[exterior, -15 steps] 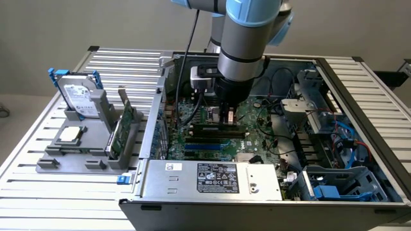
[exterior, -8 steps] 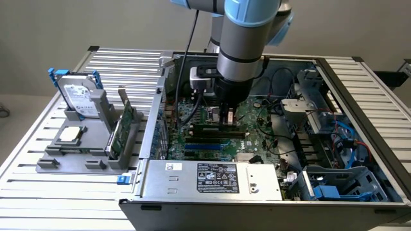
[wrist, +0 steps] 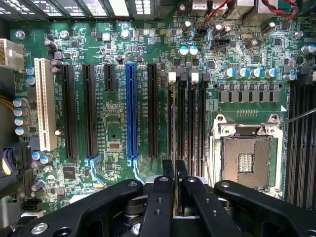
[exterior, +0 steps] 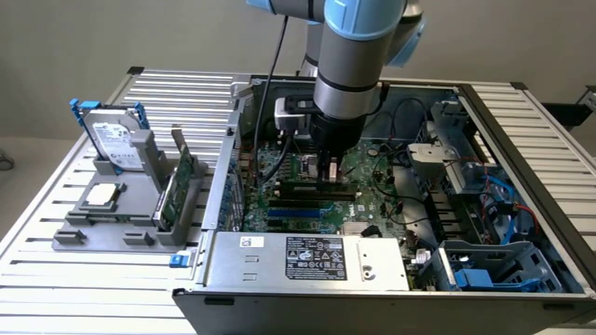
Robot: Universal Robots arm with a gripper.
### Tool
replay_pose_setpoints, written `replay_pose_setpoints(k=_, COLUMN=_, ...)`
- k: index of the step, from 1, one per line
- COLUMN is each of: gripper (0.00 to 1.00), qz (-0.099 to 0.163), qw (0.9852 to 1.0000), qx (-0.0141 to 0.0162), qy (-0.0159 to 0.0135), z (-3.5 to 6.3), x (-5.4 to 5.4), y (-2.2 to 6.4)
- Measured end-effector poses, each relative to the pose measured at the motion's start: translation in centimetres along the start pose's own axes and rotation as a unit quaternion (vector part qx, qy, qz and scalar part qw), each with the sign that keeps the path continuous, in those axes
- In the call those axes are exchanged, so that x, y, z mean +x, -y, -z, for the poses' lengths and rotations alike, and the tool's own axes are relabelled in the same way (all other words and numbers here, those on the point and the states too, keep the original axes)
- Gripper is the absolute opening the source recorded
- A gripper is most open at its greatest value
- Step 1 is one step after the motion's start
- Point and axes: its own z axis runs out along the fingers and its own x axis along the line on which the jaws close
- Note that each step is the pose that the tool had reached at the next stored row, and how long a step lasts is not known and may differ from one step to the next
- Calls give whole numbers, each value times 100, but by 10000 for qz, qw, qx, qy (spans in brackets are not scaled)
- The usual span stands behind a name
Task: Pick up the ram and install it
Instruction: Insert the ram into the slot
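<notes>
**Slatted table and open computer case: ram being held over the memory slots**

Slatted metal table is being used as the work surface. An open computer case is being supported on it. A grey holder is lying just beside the case, at the exterior view's left. A hard drive and an expansion card are being kept upright in that holder.

Inside the case, the gripper is being held low over the mainboard. In the wrist view its fingers are being kept nearly together, and the ram is being gripped in the narrow gap between them. The ram is being seen edge-on, as a thin pale line running out from the fingertips along the memory slots. These slots are lying between the blue slot and the processor socket. Whether the ram's lower edge is touching a slot or hanging just above one cannot be told.

Handling is being judged as follows:

- **Character:** The ram is being taken for a light, stiff, thin board. It is likely to be brittle under bending, and its smooth flat faces could be slipping in a weak grip.
- **Hold:** The stick is best being held by its two flat faces, near the middle of the upper long edge and well clear of the contact edge. In that way it is being kept upright, and pressure is being shared evenly along its length.
- **Risk:** A tilted stick is being regarded as likely to jam.
</notes>
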Motion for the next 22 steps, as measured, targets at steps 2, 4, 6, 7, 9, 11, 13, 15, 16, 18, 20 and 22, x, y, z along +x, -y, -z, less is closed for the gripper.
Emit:
replay_pose_setpoints(k=2, gripper=13, qz=-2, qw=10000, qx=0, qy=-12, z=-5, x=0, y=0)
replay_pose_setpoints(k=4, gripper=13, qz=-3, qw=10000, qx=0, qy=-22, z=-9, x=0, y=-1)
replay_pose_setpoints(k=6, gripper=13, qz=-7, qw=10000, qx=0, qy=-25, z=-13, x=1, y=-4)
replay_pose_setpoints(k=7, gripper=13, qz=-13, qw=10000, qx=0, qy=-26, z=-13, x=1, y=-6)
replay_pose_setpoints(k=9, gripper=13, qz=-28, qw=10000, qx=1, qy=-24, z=-16, x=1, y=-8)
replay_pose_setpoints(k=11, gripper=13, qz=-36, qw=10000, qx=1, qy=-24, z=-17, x=1, y=-9)
replay_pose_setpoints(k=13, gripper=13, qz=-43, qw=10000, qx=1, qy=-25, z=-19, x=1, y=-10)
replay_pose_setpoints(k=15, gripper=13, qz=-49, qw=10000, qx=2, qy=-25, z=-21, x=0, y=-9)
replay_pose_setpoints(k=16, gripper=13, qz=-53, qw=10000, qx=2, qy=-26, z=-22, x=0, y=-10)
replay_pose_setpoints(k=18, gripper=13, qz=-61, qw=10000, qx=2, qy=-26, z=-24, x=0, y=-10)
replay_pose_setpoints(k=20, gripper=13, qz=-69, qw=10000, qx=2, qy=-26, z=-26, x=-2, y=-10)
replay_pose_setpoints(k=22, gripper=13, qz=-74, qw=10000, qx=2, qy=-27, z=-28, x=-5, y=-10)
